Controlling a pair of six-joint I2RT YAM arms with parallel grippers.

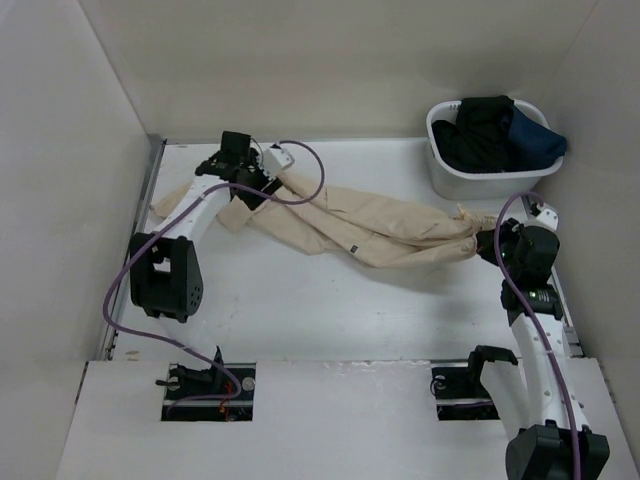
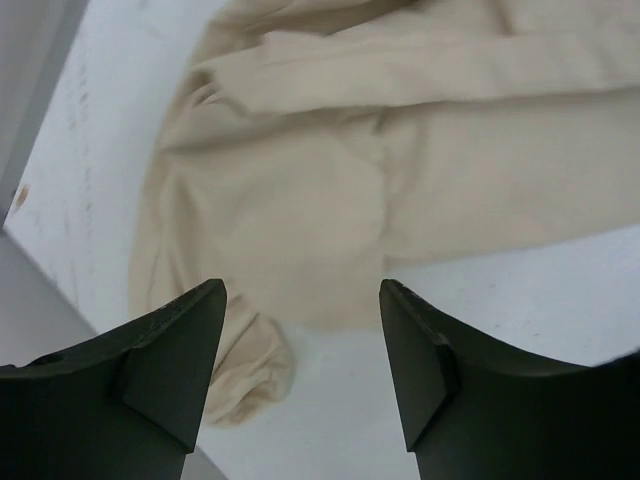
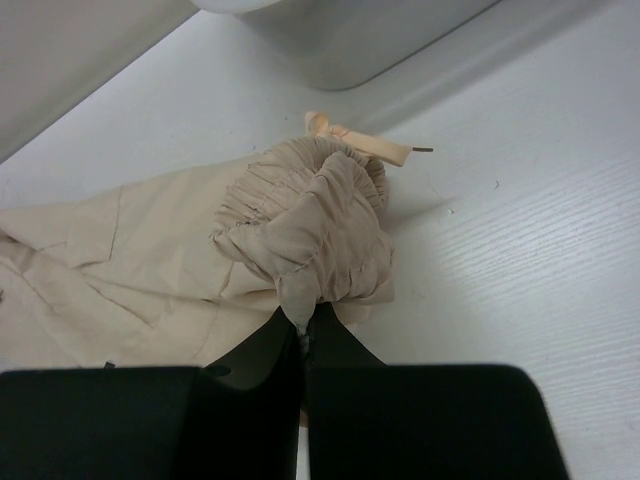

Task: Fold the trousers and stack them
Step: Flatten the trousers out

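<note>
The beige trousers (image 1: 350, 225) lie stretched across the table from far left to right. My right gripper (image 1: 490, 243) is shut on the bunched gathered waistband (image 3: 310, 235) at the trousers' right end; a drawstring end (image 3: 365, 143) sticks out behind it. My left gripper (image 1: 245, 190) is open and empty over the leg ends at the left. In the left wrist view its fingers (image 2: 170, 350) hang above the leg cloth (image 2: 330, 200), not touching it. A small dark label (image 1: 352, 245) shows on the cloth.
A white basket (image 1: 470, 182) at the back right holds black and navy garments (image 1: 495, 130). It stands just behind my right gripper. White walls close in the left, back and right sides. A metal rail (image 1: 140, 210) runs along the table's left edge.
</note>
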